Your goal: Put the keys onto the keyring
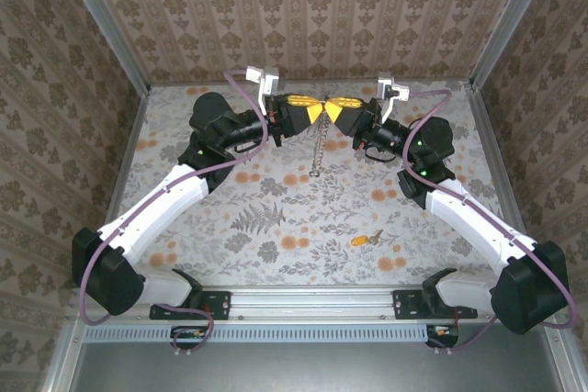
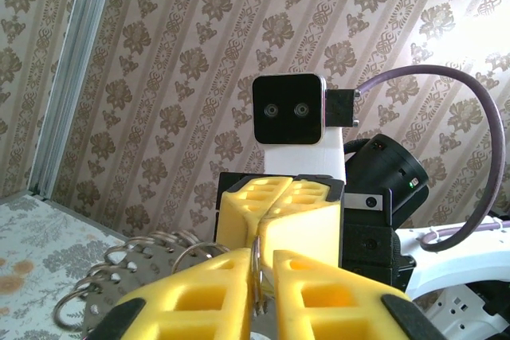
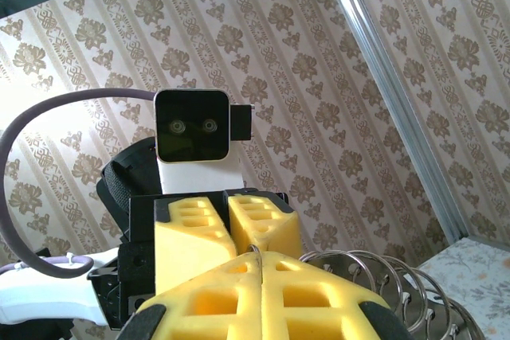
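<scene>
My left gripper [image 1: 316, 114] is still part open, and only my right gripper [image 1: 329, 113] pinches the keyring [image 1: 319, 146] at the far side. If the thin wire slips from the right gripper, I think the ring can fall.

— Is there any writing to read here?
— None that I can make out. The wallpaper [image 1: 303, 16] bears only ornaments, and the tablecloth [image 1: 276, 227] only flowers and leaves.
— And the camera [image 2: 288, 109] facing the left wrist?
— It has a plain black face with two lenses. Any marking on it is too small to tell.

Glossy silvery metal keyring [image 1: 318, 149]
</scene>
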`<state>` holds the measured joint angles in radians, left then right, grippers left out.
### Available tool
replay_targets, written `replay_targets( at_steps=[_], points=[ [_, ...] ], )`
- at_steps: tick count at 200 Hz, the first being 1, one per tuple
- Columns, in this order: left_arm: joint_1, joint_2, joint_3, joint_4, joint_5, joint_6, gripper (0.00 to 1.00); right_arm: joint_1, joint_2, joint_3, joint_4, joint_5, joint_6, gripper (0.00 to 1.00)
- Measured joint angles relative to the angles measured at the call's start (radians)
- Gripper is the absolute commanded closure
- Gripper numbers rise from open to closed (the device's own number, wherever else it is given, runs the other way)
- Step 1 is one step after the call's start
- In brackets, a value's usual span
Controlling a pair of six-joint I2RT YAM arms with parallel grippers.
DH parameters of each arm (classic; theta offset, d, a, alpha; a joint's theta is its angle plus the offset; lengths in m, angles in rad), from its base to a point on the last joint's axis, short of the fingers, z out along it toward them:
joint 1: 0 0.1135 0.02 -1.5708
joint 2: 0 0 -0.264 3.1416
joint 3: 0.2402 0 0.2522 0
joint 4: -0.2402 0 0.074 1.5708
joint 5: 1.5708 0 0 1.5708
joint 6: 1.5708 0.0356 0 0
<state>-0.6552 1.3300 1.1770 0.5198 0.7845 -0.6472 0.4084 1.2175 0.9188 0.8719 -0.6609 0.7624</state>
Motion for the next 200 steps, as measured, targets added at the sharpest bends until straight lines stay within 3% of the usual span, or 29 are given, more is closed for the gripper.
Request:
replay_targets(
  at_steps=[34,59,104,131,200],
  points=[
    [0.000,0.000,-0.001,0.000,0.000,0.000,0.90,0.000,-0.001,0.000,0.000,0.000,0.000,1.00],
    [0.000,0.000,-0.002,0.001,0.000,-0.001,1.00,0.000,-0.001,0.000,0.000,0.000,0.000,1.00],
    [0.000,0.000,-0.005,0.005,0.000,0.004,1.00,-0.002,-0.001,-0.001,0.000,0.000,-0.001,1.00],
    [0.000,0.000,-0.006,0.004,0.001,0.003,0.85,-0.003,-0.001,-0.004,0.000,0.000,-0.001,1.00],
    [-0.006,0.000,-0.029,0.005,0.005,0.004,0.83,-0.011,-0.001,-0.011,0.000,0.004,-0.002,1.00]
  ],
)
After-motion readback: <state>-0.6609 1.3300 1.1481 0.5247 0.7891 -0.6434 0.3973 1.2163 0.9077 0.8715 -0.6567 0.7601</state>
